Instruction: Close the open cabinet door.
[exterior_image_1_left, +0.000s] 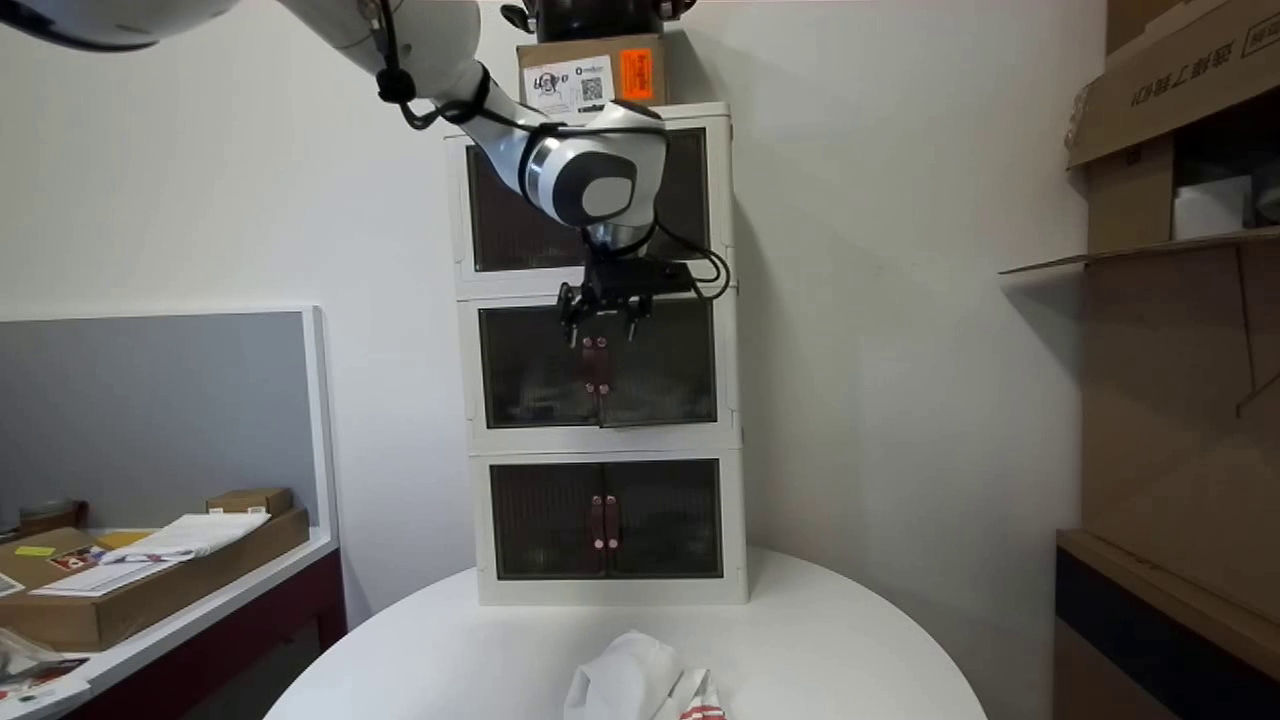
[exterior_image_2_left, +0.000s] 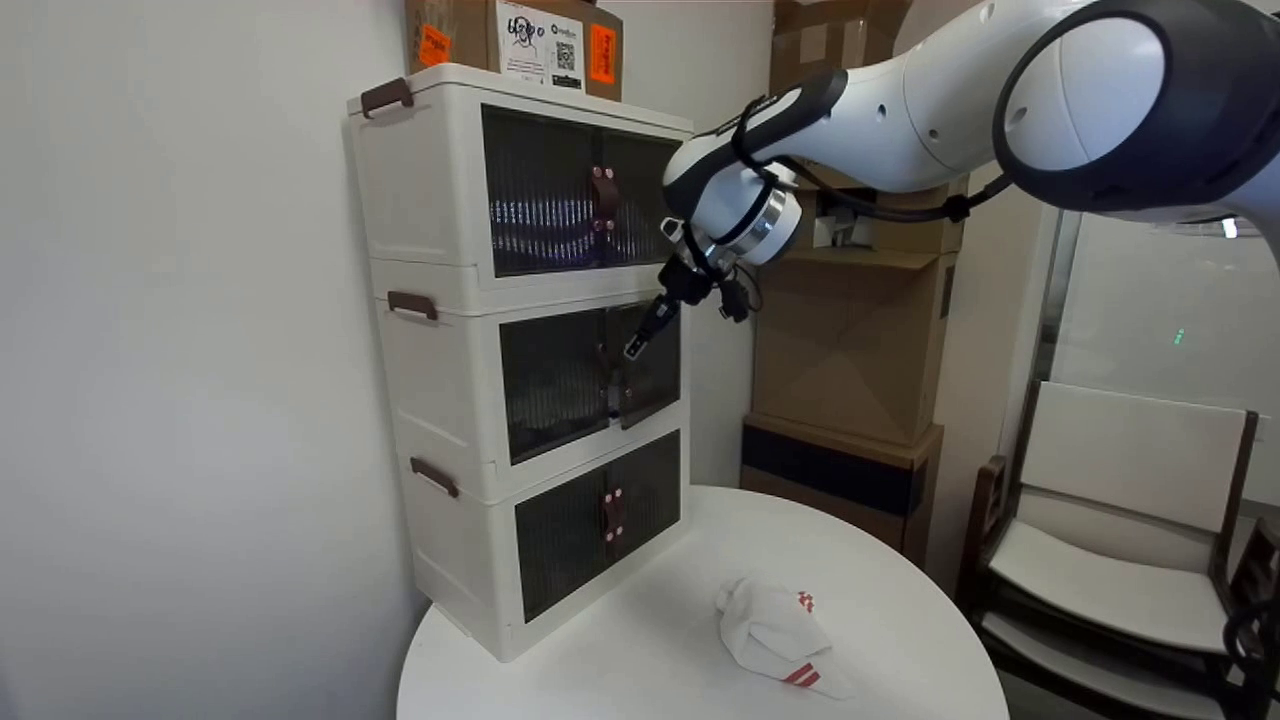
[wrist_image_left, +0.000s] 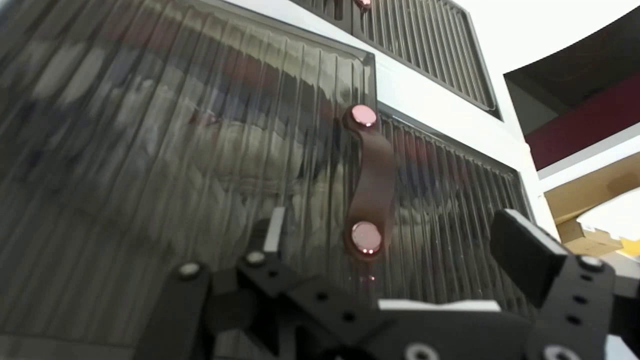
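Cabinet (exterior_image_2_left: 430, 380): standing white, three tiers. Door (exterior_image_1_left: 664, 372), dark see-through, middle tier, right-hand of its pair in an exterior view: hanging slightly ajar. Gripper (exterior_image_1_left: 603, 336): mine; I am holding its jaws spread, pinching nothing, near the door. Handle (wrist_image_left: 374, 175), brown strap: showing between them in the wrist view. Step, I am judging: lining up, push pending; next move is calling for steady inward pressure by the handle until flush.

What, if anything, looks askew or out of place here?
One middle-tier cabinet door stands ajar, its handle edge jutting out, whereas the bottom doors sit flush. A crumpled white cloth also lies on the table.
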